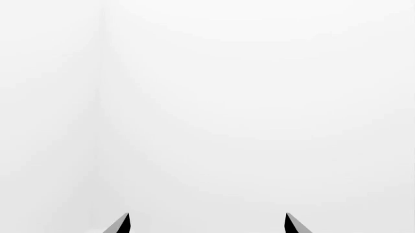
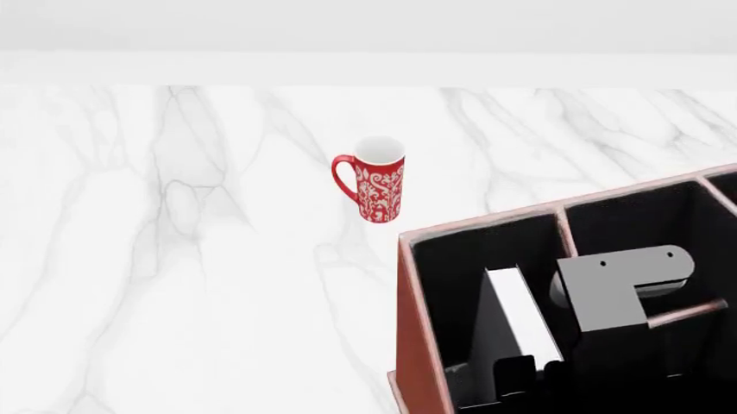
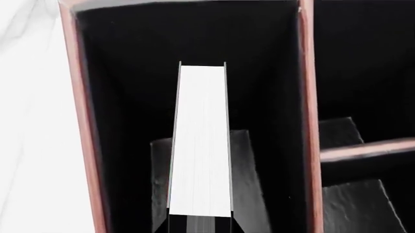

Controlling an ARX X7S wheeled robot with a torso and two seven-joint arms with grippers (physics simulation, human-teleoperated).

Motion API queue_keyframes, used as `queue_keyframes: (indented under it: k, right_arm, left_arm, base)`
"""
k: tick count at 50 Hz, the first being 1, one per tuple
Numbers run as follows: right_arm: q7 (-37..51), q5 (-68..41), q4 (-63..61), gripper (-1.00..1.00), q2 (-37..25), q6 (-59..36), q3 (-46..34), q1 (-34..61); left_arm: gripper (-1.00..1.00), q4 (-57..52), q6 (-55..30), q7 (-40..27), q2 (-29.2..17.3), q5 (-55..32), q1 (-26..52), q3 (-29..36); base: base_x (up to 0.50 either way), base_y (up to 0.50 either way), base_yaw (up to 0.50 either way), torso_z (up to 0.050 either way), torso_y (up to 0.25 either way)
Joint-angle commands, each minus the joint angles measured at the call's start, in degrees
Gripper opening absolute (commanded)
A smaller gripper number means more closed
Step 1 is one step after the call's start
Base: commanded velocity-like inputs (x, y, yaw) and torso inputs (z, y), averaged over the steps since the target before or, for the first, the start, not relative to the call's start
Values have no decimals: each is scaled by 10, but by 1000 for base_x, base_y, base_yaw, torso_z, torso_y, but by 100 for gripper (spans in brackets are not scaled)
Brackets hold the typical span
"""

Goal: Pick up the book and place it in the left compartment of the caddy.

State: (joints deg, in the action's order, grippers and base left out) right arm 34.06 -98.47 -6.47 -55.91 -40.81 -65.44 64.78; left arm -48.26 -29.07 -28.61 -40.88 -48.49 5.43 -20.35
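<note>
Clearly the right end effector (image 3: 199, 228), cropped, clasps the book (image 3: 201, 145) inside the caddy's (image 2: 420, 345) left compartment (image 3: 123, 121); left end effector (image 1: 207, 224) gapes.

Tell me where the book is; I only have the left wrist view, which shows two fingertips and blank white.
Observer: The book stands on edge, white pages up, inside the left compartment of the caddy.
Operator: Released?
Observer: No, the right gripper clamps its near end.
Operator: Anything else on the table?
Observer: A red mug, upright, apart from the caddy.
</note>
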Motion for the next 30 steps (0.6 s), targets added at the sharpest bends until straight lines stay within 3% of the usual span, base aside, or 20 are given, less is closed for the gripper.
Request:
queue_keyframes:
  k: [1, 30]
  right_arm:
    - [-9, 45, 4, -100, 3, -5, 11, 11]
    - [-17, 62, 19, -100, 12, -1, 5, 1]
  left_arm:
    - [100, 0, 1, -1, -1, 0, 0, 1]
    - [100, -2, 4, -2, -4, -3, -3, 0]
  base:
    - [0, 0, 0, 0, 0]
    - [0, 0, 0, 0, 1]
